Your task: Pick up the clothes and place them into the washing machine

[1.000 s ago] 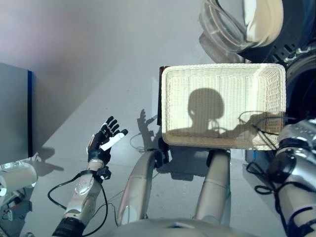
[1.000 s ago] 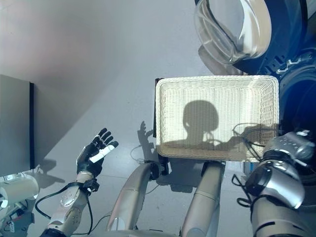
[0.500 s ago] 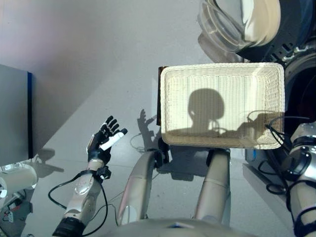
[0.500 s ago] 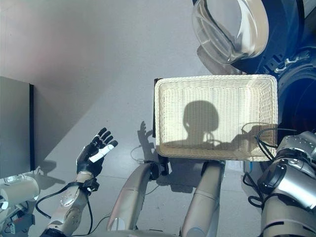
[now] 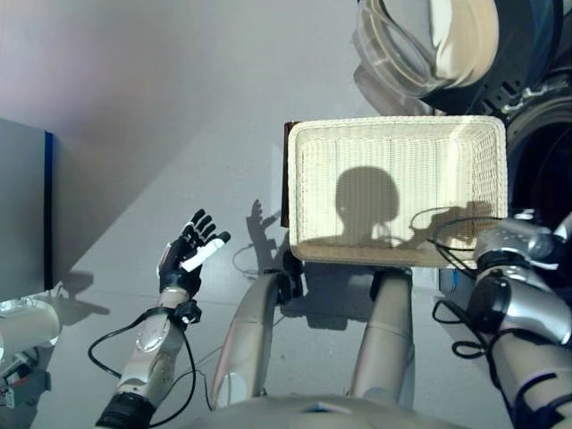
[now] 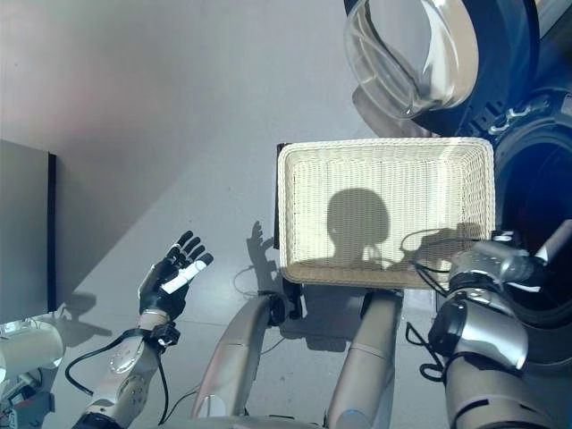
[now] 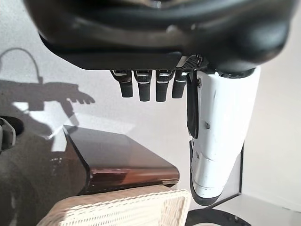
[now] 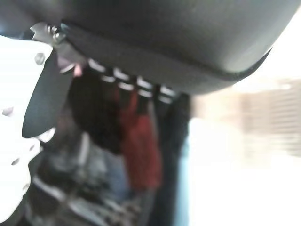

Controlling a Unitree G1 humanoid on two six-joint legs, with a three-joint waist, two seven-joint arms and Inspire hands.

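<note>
The shallow wicker basket [image 5: 308, 197] rests on the low dark brown box [image 7: 122, 160] with no clothes in it. The washing machine's dark opening [image 6: 536, 206] lies to its right, and the round glass door [image 6: 420, 54] stands open above it. My right arm [image 5: 509, 268] reaches past the basket's near right corner toward the opening. In the right wrist view my right hand [image 8: 178, 42] has relaxed fingers, with red cloth [image 8: 141, 146] and dark cloth [image 8: 96, 113] beyond them. My left hand [image 5: 188, 255] is open and idle over the floor at the left.
A grey cabinet [image 5: 22, 214] stands at the far left. A white rounded object [image 5: 27, 326] lies at the lower left. Grey floor [image 5: 179, 107] stretches between the cabinet and the basket.
My right arm swung out to the right, then came back in beside the basket's near right corner. The left hand has not moved.
</note>
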